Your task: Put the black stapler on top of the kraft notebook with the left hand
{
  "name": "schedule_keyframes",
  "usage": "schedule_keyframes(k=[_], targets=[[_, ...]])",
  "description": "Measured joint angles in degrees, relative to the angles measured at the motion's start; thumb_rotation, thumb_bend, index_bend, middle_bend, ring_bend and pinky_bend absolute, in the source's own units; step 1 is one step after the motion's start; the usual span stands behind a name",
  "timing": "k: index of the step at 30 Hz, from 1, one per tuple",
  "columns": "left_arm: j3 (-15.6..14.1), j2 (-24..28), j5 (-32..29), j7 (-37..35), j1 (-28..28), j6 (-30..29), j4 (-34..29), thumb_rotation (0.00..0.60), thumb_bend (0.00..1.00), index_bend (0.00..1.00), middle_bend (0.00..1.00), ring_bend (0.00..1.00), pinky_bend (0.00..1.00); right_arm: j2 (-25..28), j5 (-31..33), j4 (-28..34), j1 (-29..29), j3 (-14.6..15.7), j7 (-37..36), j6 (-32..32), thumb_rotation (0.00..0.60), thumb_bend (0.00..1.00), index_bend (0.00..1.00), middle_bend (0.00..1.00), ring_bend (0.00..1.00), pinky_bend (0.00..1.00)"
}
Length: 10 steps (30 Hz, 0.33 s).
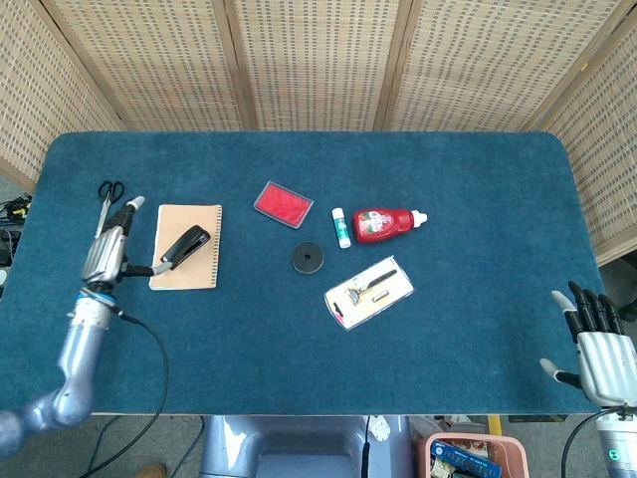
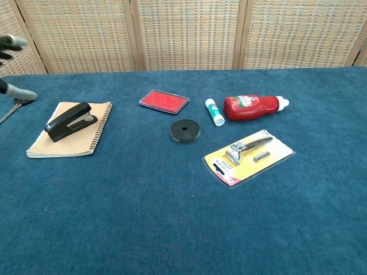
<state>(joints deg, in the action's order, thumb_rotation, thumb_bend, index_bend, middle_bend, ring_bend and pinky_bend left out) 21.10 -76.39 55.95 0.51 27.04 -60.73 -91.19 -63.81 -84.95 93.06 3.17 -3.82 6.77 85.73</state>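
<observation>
The black stapler point(image 1: 186, 245) point(image 2: 70, 121) lies flat on the kraft notebook point(image 1: 202, 271) point(image 2: 63, 143) at the table's left side. Nothing touches it. My left hand point(image 1: 111, 247) hovers just left of the notebook with fingers spread and empty; in the chest view only its fingertips point(image 2: 12, 41) show at the left edge. My right hand point(image 1: 597, 344) hovers open at the table's near right corner, holding nothing.
Scissors point(image 1: 106, 206) lie left of the notebook, close to the left hand. A red stamp pad point(image 1: 283, 203), black tape roll point(image 1: 308, 258), glue stick point(image 1: 341, 227), red bottle point(image 1: 387, 223) and packaged razor point(image 1: 368, 292) sit mid-table.
</observation>
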Motion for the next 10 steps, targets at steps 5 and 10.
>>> schedule_keyframes(k=[5, 10], targets=[[-4.45, 7.07, 10.01, 2.85, -7.18, -11.91, -4.62, 0.6, 0.0, 0.0, 0.0, 0.0, 0.0, 0.4, -0.65, 0.28, -0.39, 0.13, -0.69, 0.9, 0.6, 0.0, 0.0, 0.0, 0.0, 0.0], [-10.4, 12.13, 16.43, 5.82, -14.57, -20.03, -7.01, 0.6, 0.0, 0.0, 0.0, 0.0, 0.0, 0.75, -1.13, 0.55, -0.68, 0.23, -1.22, 1.46, 0.6, 0.0, 0.0, 0.0, 0.0, 0.0]])
